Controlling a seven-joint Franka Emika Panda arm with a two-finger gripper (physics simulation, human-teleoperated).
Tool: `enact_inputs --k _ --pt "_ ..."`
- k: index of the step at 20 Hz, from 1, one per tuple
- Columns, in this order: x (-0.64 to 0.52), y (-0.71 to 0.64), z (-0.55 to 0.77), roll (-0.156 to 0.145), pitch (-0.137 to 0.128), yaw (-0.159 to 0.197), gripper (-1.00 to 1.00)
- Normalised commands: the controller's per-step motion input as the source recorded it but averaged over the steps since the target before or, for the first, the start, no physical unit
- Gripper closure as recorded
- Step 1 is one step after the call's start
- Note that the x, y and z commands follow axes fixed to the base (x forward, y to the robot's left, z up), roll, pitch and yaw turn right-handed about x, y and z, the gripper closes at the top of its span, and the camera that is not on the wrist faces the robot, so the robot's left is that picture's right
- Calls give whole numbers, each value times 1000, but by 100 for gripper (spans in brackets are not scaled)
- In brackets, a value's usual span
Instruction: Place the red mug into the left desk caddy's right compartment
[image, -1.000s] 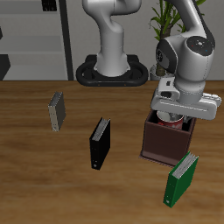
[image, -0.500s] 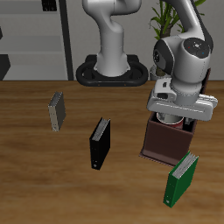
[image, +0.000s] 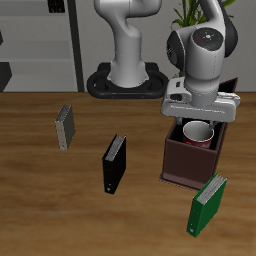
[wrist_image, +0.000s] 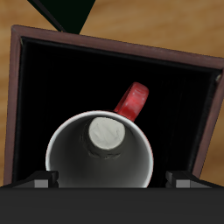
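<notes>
Lifting clear of the caddy — mug down in its well.
From the front, the gripper hangs above the brown caddy, with the red mug upright in the front well; from the wrist, jaws stand spread either side of the rim, empty — rise straight, avoiding the handle.

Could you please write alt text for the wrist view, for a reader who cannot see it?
Looking straight down, the red mug stands upright inside a well of the dark brown left desk caddy, its whitish inside and red handle showing. A green book lies just beyond the caddy's wall on the wooden table.
</notes>
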Motion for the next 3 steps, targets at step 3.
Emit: enact_inputs --k 3 --pt "-342 -121 216 56 -41 47 -100"
